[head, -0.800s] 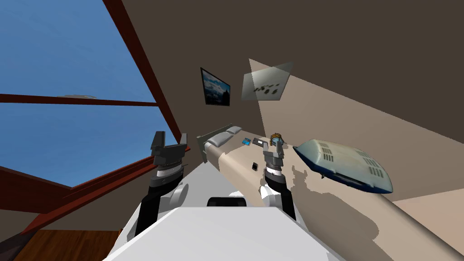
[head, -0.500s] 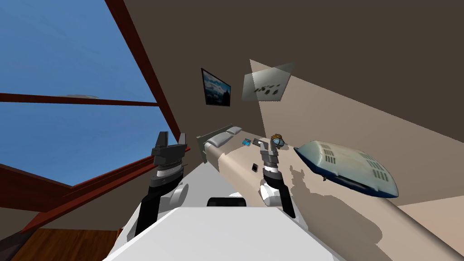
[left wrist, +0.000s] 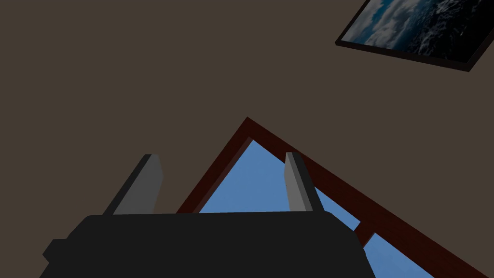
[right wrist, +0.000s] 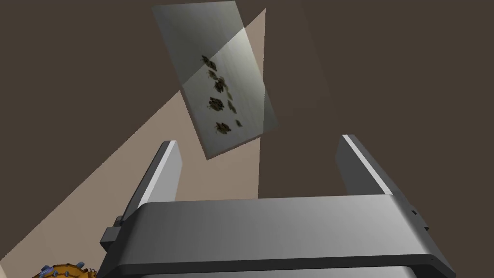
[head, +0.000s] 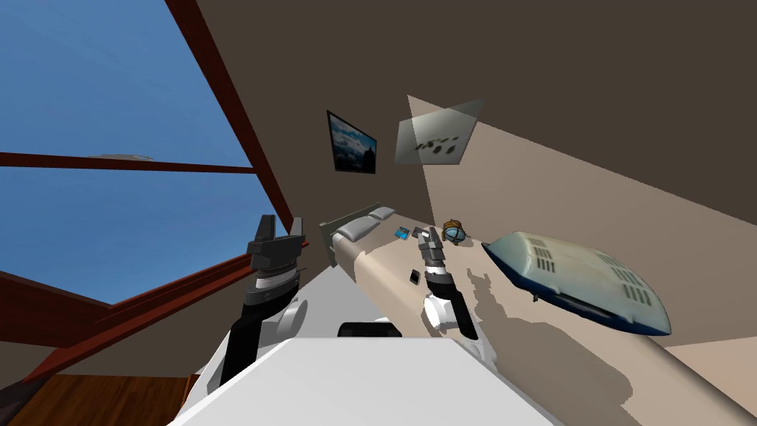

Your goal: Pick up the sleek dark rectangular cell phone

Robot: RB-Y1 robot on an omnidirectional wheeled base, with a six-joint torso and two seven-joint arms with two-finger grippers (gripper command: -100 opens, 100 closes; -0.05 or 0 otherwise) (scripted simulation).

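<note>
A small dark rectangular phone (head: 415, 276) lies flat on the long beige bed (head: 384, 259), near its left edge. My right gripper (head: 425, 237) hangs open above the bed, just beyond the phone and beside another dark flat rectangle (head: 418, 231). In the right wrist view the open right gripper (right wrist: 258, 142) faces the wall, with nothing between its fingers. My left gripper (head: 277, 229) is raised to the left of the bed, and the left gripper (left wrist: 222, 155) stands open and holds nothing.
A blue-faced flat item (head: 402, 232) and an orange and blue round object (head: 454, 231) (right wrist: 62, 271) lie further along the bed. Two pillows (head: 362, 222) sit at its far end. A large white and blue shell-shaped object (head: 576, 281) rests on the right.
My right arm has swung left, carrying its gripper from above the orange and blue object to beside the dark flat rectangle. The left arm has stayed put.
</note>
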